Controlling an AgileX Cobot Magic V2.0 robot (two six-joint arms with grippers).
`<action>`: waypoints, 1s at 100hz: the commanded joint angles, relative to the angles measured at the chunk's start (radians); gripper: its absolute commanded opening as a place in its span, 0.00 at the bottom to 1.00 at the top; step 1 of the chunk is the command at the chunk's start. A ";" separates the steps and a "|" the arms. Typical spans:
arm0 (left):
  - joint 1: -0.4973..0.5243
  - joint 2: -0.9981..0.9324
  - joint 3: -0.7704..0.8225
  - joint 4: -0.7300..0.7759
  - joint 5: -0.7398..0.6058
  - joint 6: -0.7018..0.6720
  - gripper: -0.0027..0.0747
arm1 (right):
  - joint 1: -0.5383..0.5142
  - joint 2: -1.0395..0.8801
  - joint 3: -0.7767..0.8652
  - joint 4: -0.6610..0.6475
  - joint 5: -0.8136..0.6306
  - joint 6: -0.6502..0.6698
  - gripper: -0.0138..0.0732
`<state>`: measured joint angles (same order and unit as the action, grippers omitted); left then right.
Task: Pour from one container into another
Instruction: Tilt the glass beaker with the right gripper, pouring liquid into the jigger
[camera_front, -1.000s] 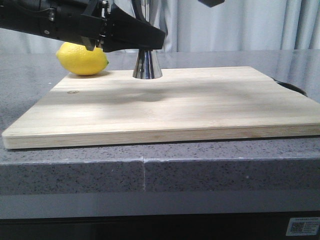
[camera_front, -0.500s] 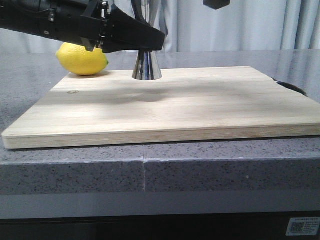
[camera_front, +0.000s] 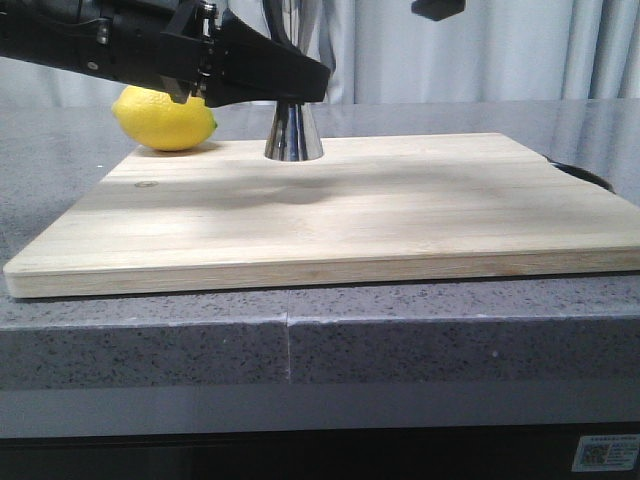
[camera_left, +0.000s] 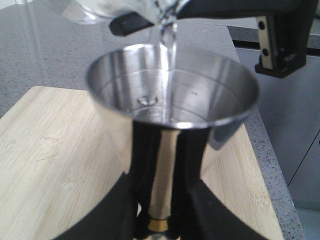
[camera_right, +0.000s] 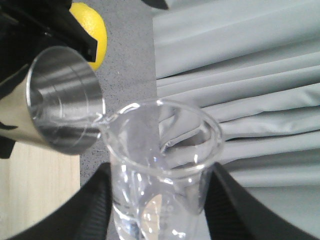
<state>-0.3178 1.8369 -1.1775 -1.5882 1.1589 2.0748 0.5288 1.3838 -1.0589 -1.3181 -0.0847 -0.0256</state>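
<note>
Lemon at far left, resting on the counter just behind the board's back left corner. Left gripper reaches in from the left, level, both fingers clamped on the waist of the jigger. Jigger stands upright, base on the board near its back edge, left of centre. In the left wrist view the gold band shows low between the fingers; the upper cup is open, with a little liquid pooled inside.

Beaker is tilted above the jigger, its lip over the cup rim; a thin clear stream runs from the lip into the cup. Right gripper holds the beaker, one dark finger on each side of the glass. Grey curtain behind.
</note>
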 joint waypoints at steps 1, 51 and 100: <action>-0.010 -0.057 -0.030 -0.070 0.094 -0.006 0.01 | -0.001 -0.030 -0.038 -0.012 -0.011 0.000 0.20; -0.010 -0.057 -0.030 -0.070 0.092 -0.006 0.01 | -0.001 -0.030 -0.071 -0.049 -0.003 0.000 0.20; -0.010 -0.057 -0.030 -0.070 0.092 -0.006 0.01 | -0.001 -0.030 -0.071 -0.097 -0.003 0.000 0.20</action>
<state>-0.3178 1.8369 -1.1775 -1.5862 1.1589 2.0748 0.5288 1.3838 -1.0916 -1.4050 -0.0787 -0.0256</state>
